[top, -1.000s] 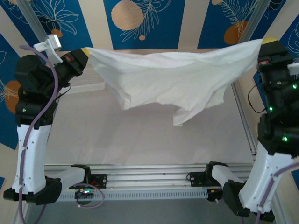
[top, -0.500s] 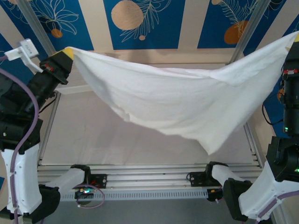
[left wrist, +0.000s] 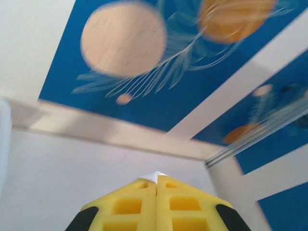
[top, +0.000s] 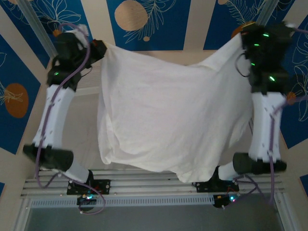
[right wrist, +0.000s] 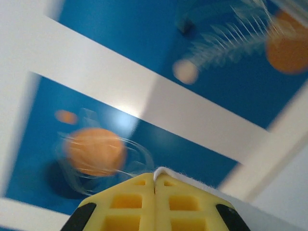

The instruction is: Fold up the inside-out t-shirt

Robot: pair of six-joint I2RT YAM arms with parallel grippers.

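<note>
The inside-out t-shirt (top: 168, 110) hangs in the air as a broad sheet between the 2 raised arms, above the tabletop (top: 85, 122). Its top edge runs left to right and sags in the middle. The left end effector (top: 98, 48) is clamped shut on the far-left corner, and the right end effector (top: 238, 36) is closed on the far-right corner. In each wrist view a sliver of white cloth shows between the pressed yellow fingers (left wrist: 130, 207) (right wrist: 130, 204). The lower hem dips lowest at near right, just over the near rail (top: 144, 185). The shirt's side edges hang close to both arms, leaving a narrow bare strip on the left.
</note>
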